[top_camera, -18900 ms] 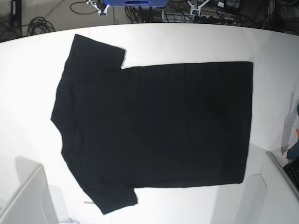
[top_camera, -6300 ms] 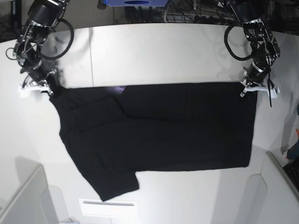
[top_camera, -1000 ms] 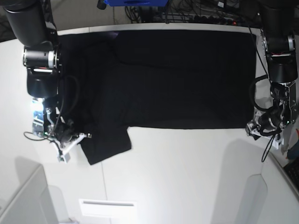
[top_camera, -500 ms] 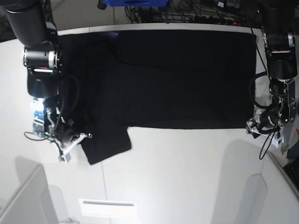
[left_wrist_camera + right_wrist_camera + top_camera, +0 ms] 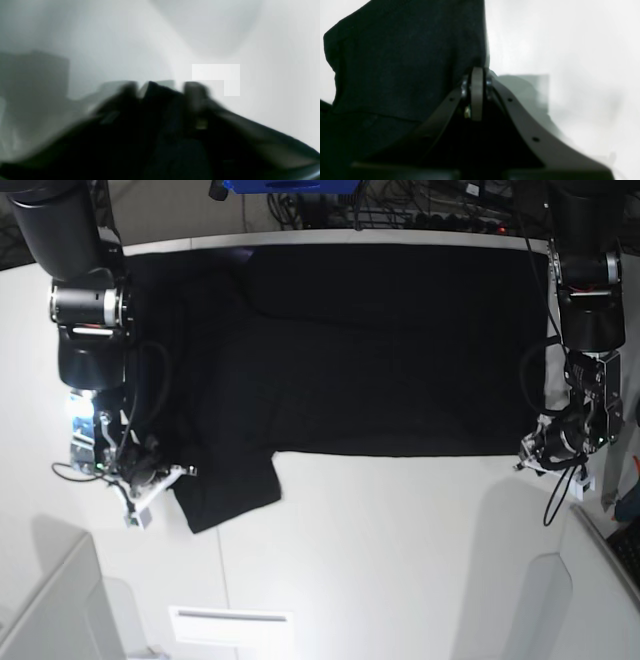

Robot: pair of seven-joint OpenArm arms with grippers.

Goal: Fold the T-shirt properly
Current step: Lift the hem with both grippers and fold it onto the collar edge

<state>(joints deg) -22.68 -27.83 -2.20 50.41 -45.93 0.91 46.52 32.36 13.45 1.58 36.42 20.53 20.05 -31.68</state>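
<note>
Black cloth, the T-shirt [image 5: 360,350], lies spread across the far half of the white table [image 5: 400,560], its upper edge along the table's far edge and its lower edge running straight across the middle. One sleeve hangs below that line toward the table's left side in the base view.

The right gripper [image 5: 150,480] sits low at that sleeve's outer edge. In its wrist view the jaws are pressed together with a thin fold of the cloth's edge pinched between them, so I judge it to be holding the T-shirt there.

The left gripper [image 5: 545,452] is down at the opposite lower corner of the garment, near the table's right edge. Its wrist view is badly blurred; dark cloth appears between two fingers [image 5: 195,91], but whether the jaws have fully closed on it I cannot tell.

Judgement: both grippers are placed at the two near corners so that the near edge can be lifted evenly for a fold. The left grasp should be confirmed before any lift, otherwise the fold may skew.
</note>
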